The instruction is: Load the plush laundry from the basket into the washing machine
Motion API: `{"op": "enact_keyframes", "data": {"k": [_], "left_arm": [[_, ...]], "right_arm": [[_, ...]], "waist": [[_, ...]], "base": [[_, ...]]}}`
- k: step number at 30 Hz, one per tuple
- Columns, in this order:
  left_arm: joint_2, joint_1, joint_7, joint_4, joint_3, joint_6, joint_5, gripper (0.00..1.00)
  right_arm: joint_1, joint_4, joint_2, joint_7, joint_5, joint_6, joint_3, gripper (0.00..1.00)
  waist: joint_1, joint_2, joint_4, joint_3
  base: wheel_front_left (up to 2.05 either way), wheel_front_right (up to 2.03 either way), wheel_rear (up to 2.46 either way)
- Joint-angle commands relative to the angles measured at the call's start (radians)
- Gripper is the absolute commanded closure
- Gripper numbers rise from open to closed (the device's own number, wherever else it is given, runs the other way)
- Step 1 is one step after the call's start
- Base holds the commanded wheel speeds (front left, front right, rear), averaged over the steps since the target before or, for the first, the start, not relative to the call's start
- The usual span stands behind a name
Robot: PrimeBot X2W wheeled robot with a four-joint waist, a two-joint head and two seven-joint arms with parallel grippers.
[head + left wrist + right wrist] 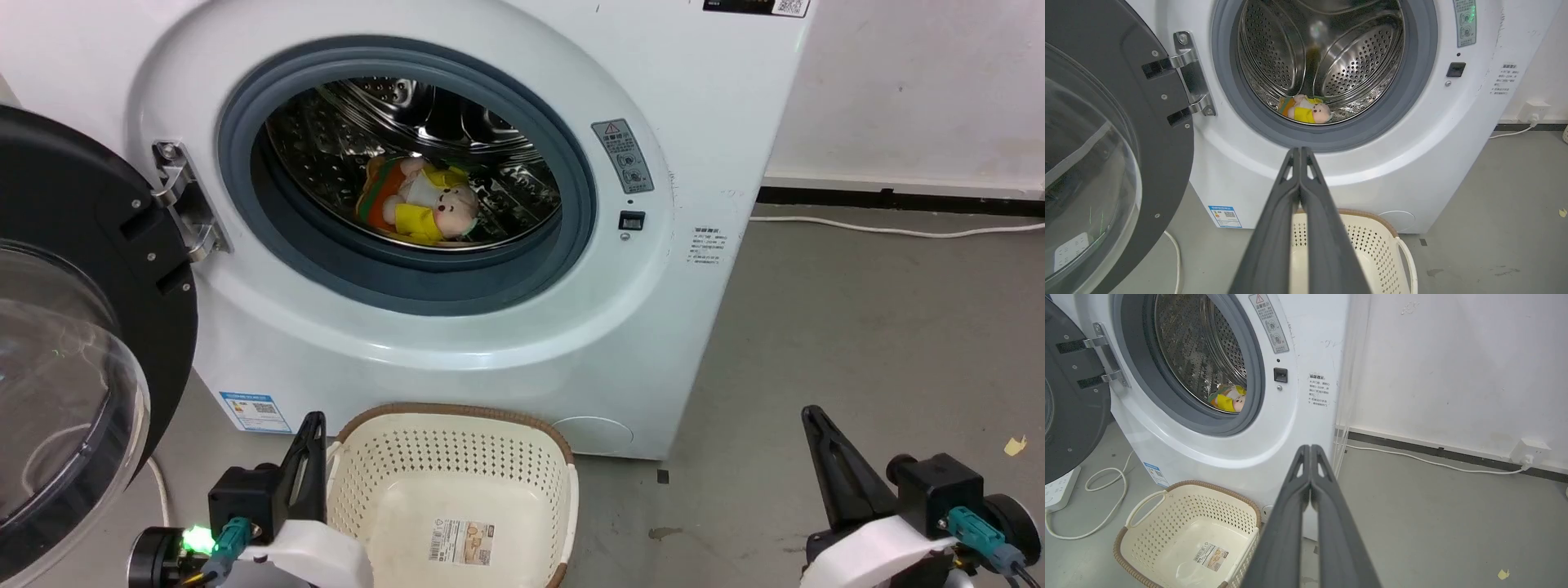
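Fingers (1274, 228) of left gripper (1299, 150) and right gripper (1310, 447) meet, empty; head view shows plush laundry (418, 206) in washing machine (694, 122).

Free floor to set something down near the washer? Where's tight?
Open: grey floor right of the washing machine, up to the wall cable. Tight: left side, between the open door, basket and floor cord.

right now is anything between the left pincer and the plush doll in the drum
Nothing visible blocks it. The door is swung open to the side, clear of the opening. The plush doll lies on the drum floor behind the grey ring, whose lower lip the shut left pincer would have to pass over.
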Motion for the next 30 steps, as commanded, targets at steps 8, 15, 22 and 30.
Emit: {"op": "enact_keyframes", "data": {"k": [8, 15, 22, 30], "left_arm": [[-0.014, -0.014, 0.021, -0.011, 0.012, -0.004, 0.021, 1.0], [-0.019, -0.015, 0.033, -0.015, 0.019, -0.005, 0.03, 1.0], [-0.023, -0.015, 0.042, -0.018, 0.024, -0.006, 0.037, 1.0], [-0.023, -0.015, 0.042, -0.018, 0.024, -0.006, 0.037, 1.0]], "right_arm": [[-0.021, 0.005, -0.001, 0.023, -0.019, -0.001, 0.003, 1.0], [-0.024, 0.006, -0.001, 0.035, -0.027, -0.001, 0.004, 1.0], [-0.026, 0.007, -0.001, 0.044, -0.033, -0.001, 0.005, 1.0], [-0.026, 0.007, -0.001, 0.044, -0.033, -0.001, 0.005, 1.0]], "waist": [[0.0, 0.0, 0.001, -0.004], [0.0, 0.0, 0.001, -0.007], [0.0, 0.0, 0.002, -0.01], [0.0, 0.0, 0.002, -0.01]], "base": [[0.0, 0.0, 0.0], [0.0, 0.0, 0.0], [0.0, 0.0, 0.0], [0.0, 0.0, 0.0]]}}
